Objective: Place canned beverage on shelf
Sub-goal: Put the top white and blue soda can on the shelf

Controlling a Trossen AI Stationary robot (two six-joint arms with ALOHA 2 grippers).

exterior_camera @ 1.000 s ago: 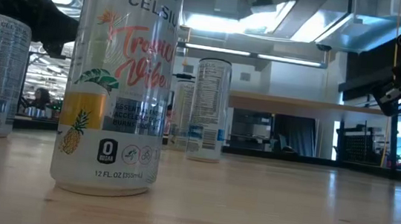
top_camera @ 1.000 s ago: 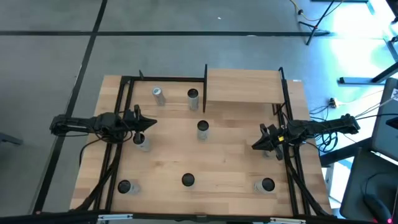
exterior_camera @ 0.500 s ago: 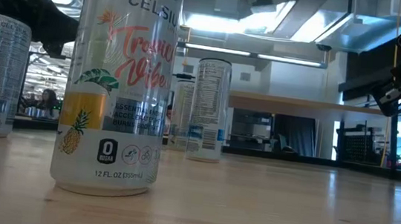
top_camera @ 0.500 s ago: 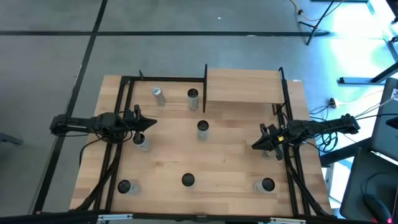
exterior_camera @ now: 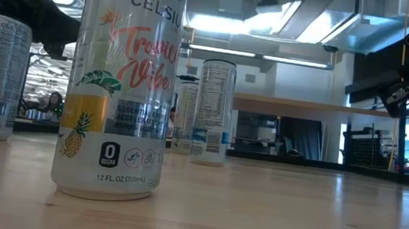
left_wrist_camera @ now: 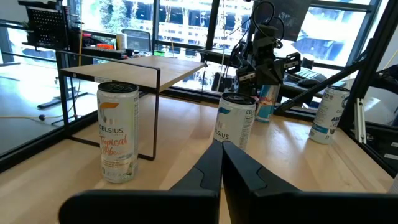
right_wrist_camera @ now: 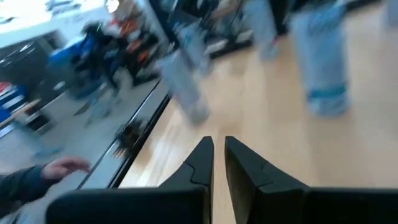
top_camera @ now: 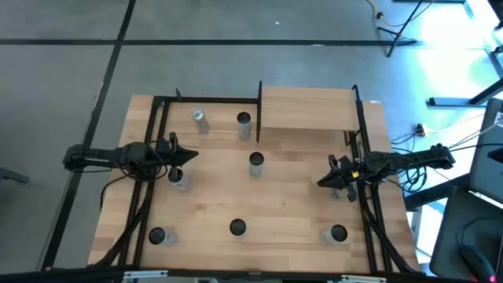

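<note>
A light-wood tabletop (top_camera: 291, 212) seen from above carries 8 upright beverage cans. A raised shelf (top_camera: 306, 108), a pale plank on black posts, stands at the far edge, right of centre, with nothing on top of it.

1 can (top_camera: 256, 163) stands in the middle of the tabletop, just in front of the shelf's left corner. Another can (top_camera: 244, 122) stands just beside the shelf's left post, and a third (top_camera: 199, 119) sits further left. 3 more cans line the near edge, at the left (top_camera: 157, 236), centre (top_camera: 237, 228) and right (top_camera: 338, 233).

The left end effector (top_camera: 187, 155) hovers at the left side, near a can (top_camera: 179, 178) just in front of it. Its fingers (left_wrist_camera: 239, 165) are pressed nearly together, holding nothing.

The right end effector (top_camera: 322, 182) hovers at the right side, well apart from the middle can. Its fingers (right_wrist_camera: 202, 158) are set narrow and hold nothing.
</note>
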